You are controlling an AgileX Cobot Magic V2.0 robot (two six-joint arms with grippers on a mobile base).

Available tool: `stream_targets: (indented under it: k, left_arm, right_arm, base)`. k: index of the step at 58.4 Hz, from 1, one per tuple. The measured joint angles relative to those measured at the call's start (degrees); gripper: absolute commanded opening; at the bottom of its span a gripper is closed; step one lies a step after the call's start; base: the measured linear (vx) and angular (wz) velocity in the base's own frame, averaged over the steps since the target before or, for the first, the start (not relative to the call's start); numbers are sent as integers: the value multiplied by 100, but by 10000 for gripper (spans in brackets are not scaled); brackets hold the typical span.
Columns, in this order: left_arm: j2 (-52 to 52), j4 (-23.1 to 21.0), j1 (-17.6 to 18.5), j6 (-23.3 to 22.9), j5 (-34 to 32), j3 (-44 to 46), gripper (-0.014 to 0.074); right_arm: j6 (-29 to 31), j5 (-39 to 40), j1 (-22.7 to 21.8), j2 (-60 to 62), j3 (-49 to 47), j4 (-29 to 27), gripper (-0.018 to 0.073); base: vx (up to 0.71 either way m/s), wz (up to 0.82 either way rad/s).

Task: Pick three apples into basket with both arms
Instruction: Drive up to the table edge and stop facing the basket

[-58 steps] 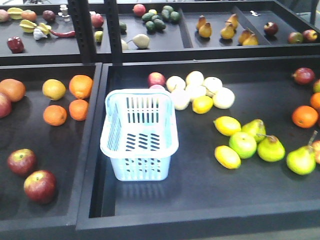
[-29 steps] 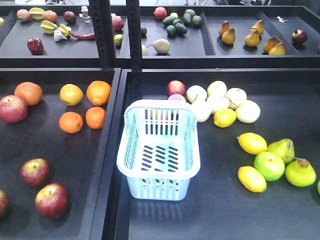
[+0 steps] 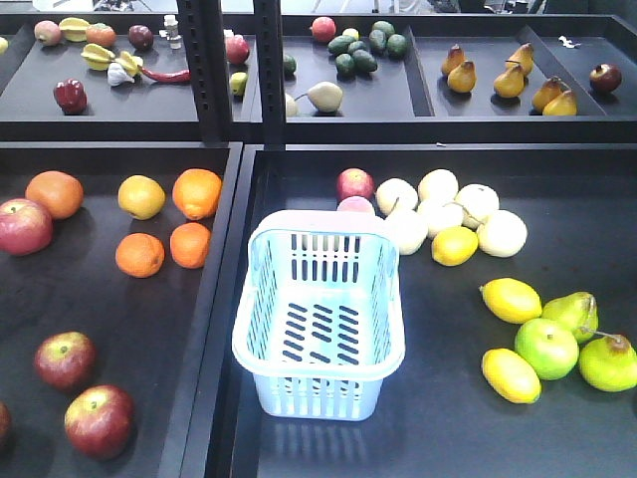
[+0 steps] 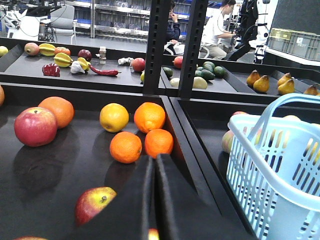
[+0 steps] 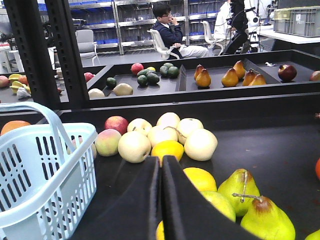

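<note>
Two dark red apples [image 3: 65, 359] [image 3: 98, 420] lie in the left tray's near corner, and a sliver of a third [image 3: 2, 422] shows at the frame edge. The pale blue basket [image 3: 317, 400] stands empty in the right tray, close to the divider. Neither gripper shows in the front view. In the left wrist view my left gripper [image 4: 154, 160] is shut and empty, above one apple [image 4: 94, 202], with the basket [image 4: 280, 175] to its right. My right gripper [image 5: 160, 159] is also shut and empty, the basket [image 5: 40, 170] on its left.
Oranges [image 3: 196, 192] and a brighter pink-red apple [image 3: 22, 226] lie in the left tray. Pale fruit [image 3: 438, 211], lemons [image 3: 511, 299] and green pears [image 3: 545, 347] fill the right tray. A raised divider [image 3: 221, 299] separates the trays. Black posts [image 3: 234, 70] stand at the back.
The whole scene has slid right and downward in the front view as the camera moved. Nothing on the trays has shifted relative to the rest.
</note>
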State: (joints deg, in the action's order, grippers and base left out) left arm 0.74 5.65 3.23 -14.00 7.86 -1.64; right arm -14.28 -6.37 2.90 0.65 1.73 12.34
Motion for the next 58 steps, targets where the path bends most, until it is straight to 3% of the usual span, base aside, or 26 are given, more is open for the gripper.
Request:
stream_targets:
  k: [58]
  left_arm:
    - [0,0,0,0,0,0,-6]
  right_arm:
    - [0,0,0,0,0,0,-6]
  base:
    - [4,-1]
